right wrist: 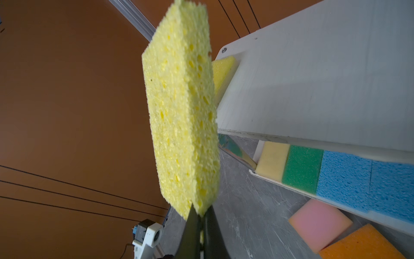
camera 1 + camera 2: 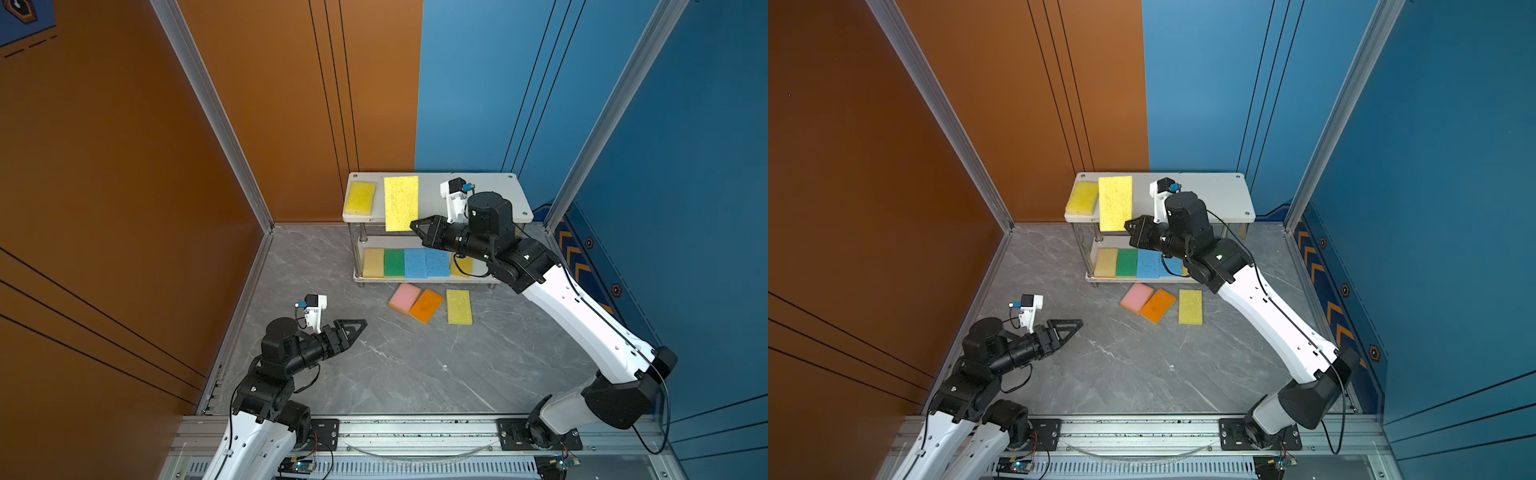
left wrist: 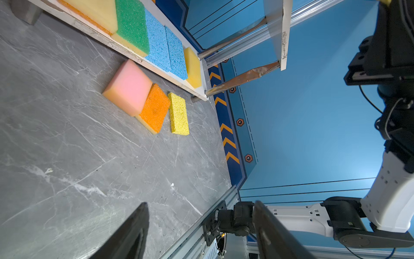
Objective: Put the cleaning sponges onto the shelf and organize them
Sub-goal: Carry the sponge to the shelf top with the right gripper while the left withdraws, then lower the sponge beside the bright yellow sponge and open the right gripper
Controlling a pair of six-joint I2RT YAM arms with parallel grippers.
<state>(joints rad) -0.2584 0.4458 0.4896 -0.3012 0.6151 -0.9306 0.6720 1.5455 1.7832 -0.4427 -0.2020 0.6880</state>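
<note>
Aluminium rail (image 2: 415, 430) along the front edge of the bench (image 2: 415, 374) carries the bases of both arms.

Left end effector (image 2: 360, 328): hovers over the left part of the bench, well apart from every sponge. The left wrist view shows its fingers spread wide with nothing between them.

Right end effector (image 2: 414, 227): reaches in front of the shelf (image 2: 498, 195) at the level of the top board. Its fingers are pressed together on the near corner of the coarse yellow sponge (image 2: 401, 203), pinching it. In both top views the broad face of this sponge is turned toward the camera. The sponge overlaps the left half of the top board, and its near edge projects past the board's front edge. Whether it touches the board cannot be determined.

Top board: the smooth yellow sponge (image 2: 360, 198) lies flat at the left end, just beside the pinched sponge.

Lower board, left to right, in one row with sides touching:
- pale yellow sponge (image 2: 373, 262)
- green sponge (image 2: 393, 263)
- first light blue sponge (image 2: 415, 264)
- second light blue sponge (image 2: 437, 264)
- end yellow sponge (image 2: 462, 268), partly hidden behind the right arm in both top views

Bench, just in front of the shelf:
- pink sponge (image 2: 404, 296), touching the orange sponge (image 2: 426, 306); both lie at an angle to the shelf front
- porous yellow sponge (image 2: 459, 306), just beside the orange sponge on its right, short edge toward the shelf
</note>
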